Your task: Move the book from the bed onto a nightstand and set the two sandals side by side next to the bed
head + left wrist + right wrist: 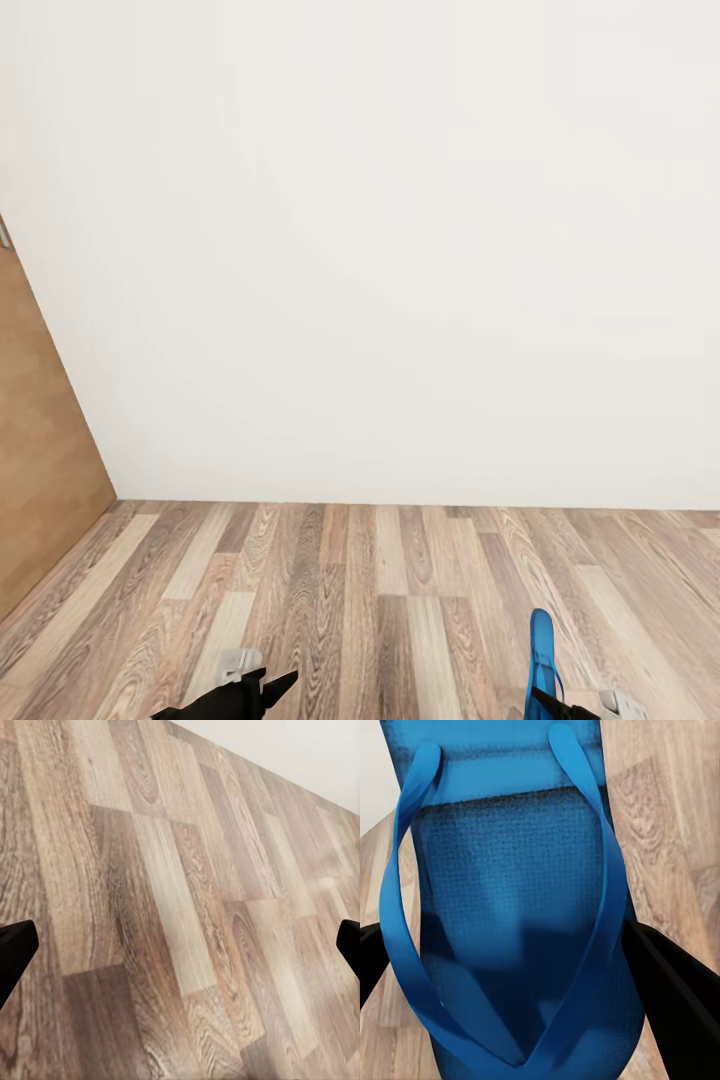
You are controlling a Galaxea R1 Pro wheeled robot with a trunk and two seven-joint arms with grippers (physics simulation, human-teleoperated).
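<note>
One bright blue sandal (541,645) hangs over the wood floor at the lower right of the head view, with my right gripper (556,708) shut on its lower end. In the right wrist view the sandal (510,892) sits with its top side and thin blue straps toward the camera, and the black fingers (679,994) of the right gripper (521,982) press on both its sides. My left gripper (268,690) is low at the left, open and empty. Its fingertips (13,952) stand wide apart over bare planks. The book, bed and nightstand are out of view.
A white wall (400,250) stands straight ahead and meets the light wood-plank floor (380,600) a short way in front. A plain brown wooden door (40,450) runs along the left side.
</note>
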